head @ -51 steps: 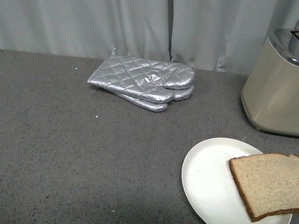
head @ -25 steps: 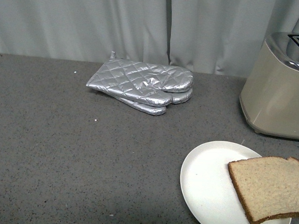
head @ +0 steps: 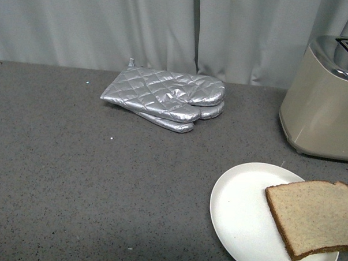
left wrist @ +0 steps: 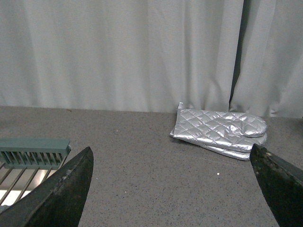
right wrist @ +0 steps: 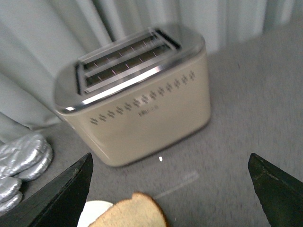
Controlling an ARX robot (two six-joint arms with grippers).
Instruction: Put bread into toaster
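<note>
Front view: the bread (head: 315, 214) lies flat on the white plate (head: 240, 208), reaching past the rim on the right. The plate rests on the grey surface (head: 74, 172). The toaster (head: 325, 108) stands upright behind the plate, near it but apart, with its slots facing up. Silver oven mitts (head: 164, 98) lie stacked by the curtain (head: 109, 23). Wrist views: my left fingers (left wrist: 66, 194) and my right fingers (right wrist: 61, 194) are spread wide and hold nothing.

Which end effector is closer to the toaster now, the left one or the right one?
Right. The right end effector points at the toaster, which fills much of its view. The left end effector faces the oven mitts, with no toaster in its view.
</note>
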